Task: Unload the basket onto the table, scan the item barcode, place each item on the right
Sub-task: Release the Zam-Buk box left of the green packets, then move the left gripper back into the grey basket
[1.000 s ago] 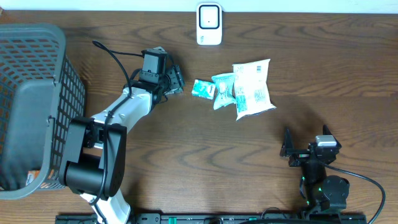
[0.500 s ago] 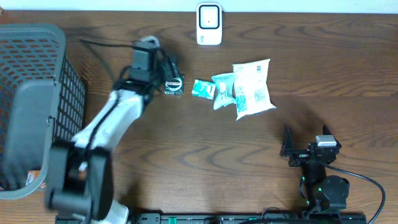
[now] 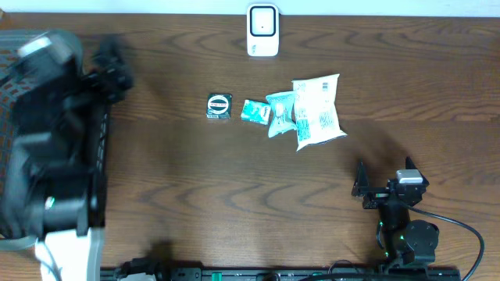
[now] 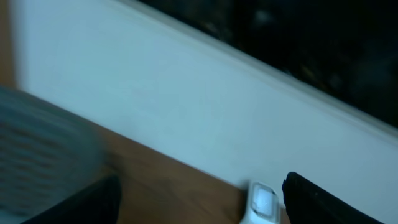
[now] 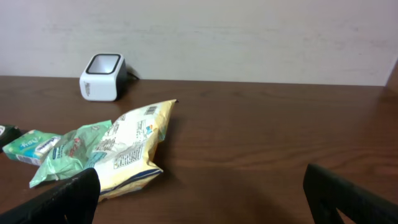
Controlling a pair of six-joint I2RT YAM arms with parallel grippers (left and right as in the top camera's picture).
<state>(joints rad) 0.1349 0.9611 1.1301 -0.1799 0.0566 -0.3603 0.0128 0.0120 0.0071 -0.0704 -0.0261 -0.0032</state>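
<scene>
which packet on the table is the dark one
The small square packet at the row's left end, lying apart; the teal packet, green packet and white bag are pale and bunched together.

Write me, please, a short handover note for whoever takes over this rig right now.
Left tool: open, empty, swung out over the basket; blurred overhead.
Right tool: open, empty, parked at the near right of the table.
Items: small black packet, teal packet, green packet and white bag lie in a row mid-table; scanner at the far edge.
Done: the left tool has just set the black packet down at the row's left end.
Left: pick up an item and show its barcode to the scanner; no scan seen yet.
</scene>
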